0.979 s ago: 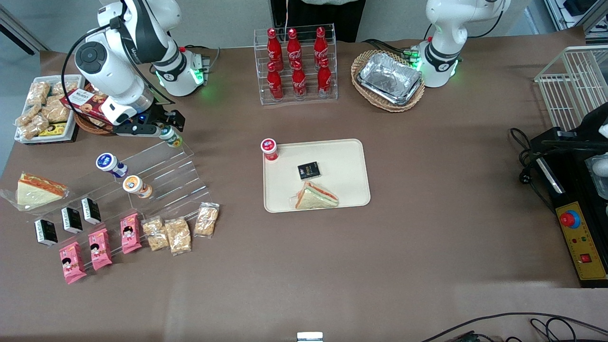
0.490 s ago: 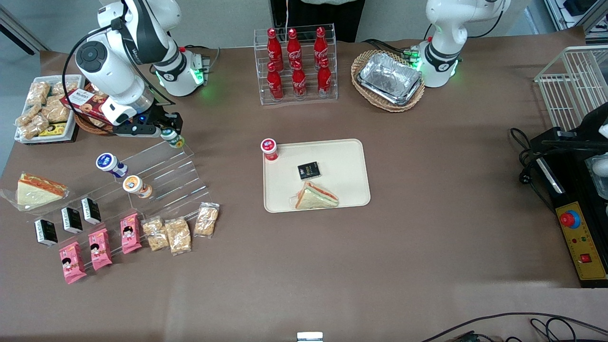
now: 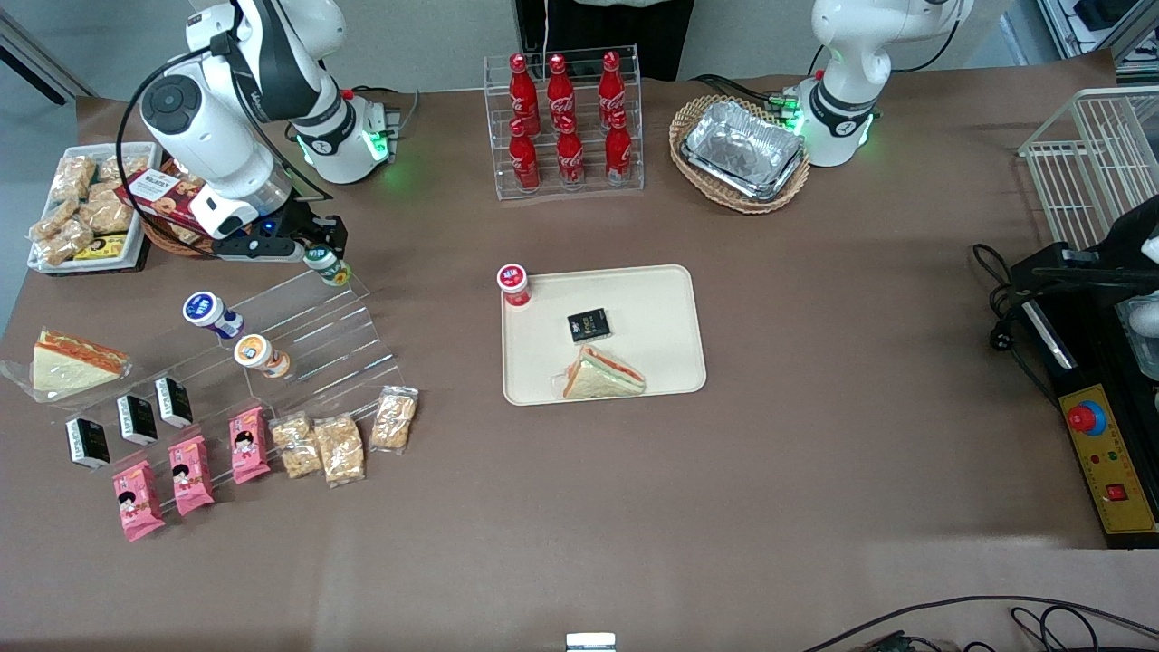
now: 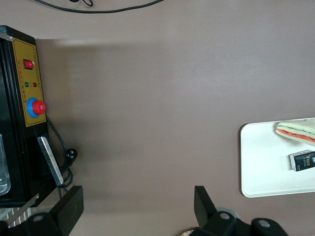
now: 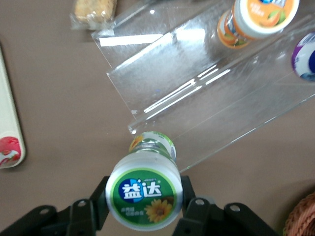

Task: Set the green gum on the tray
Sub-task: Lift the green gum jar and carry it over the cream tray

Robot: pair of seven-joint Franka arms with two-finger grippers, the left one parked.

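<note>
Beige rectangular plastic tray (image 3: 665, 299): mid-table, carrying a wrapped triangular sandwich (image 3: 601, 375), a small black box (image 3: 589, 325) and a red-lidded round bottle (image 3: 513, 283) at one corner.

Clear acrylic stepped stand (image 3: 312, 330): toward the working arm's end.

Small round green-lidded gum bottle (image 5: 144, 193): clamped at the lid between the fingers of the right arm's gripper (image 3: 320, 254), at the stand's top step. Over the last second it has shifted only slightly, apparently just lifting clear; carry to tray outstanding.
</note>
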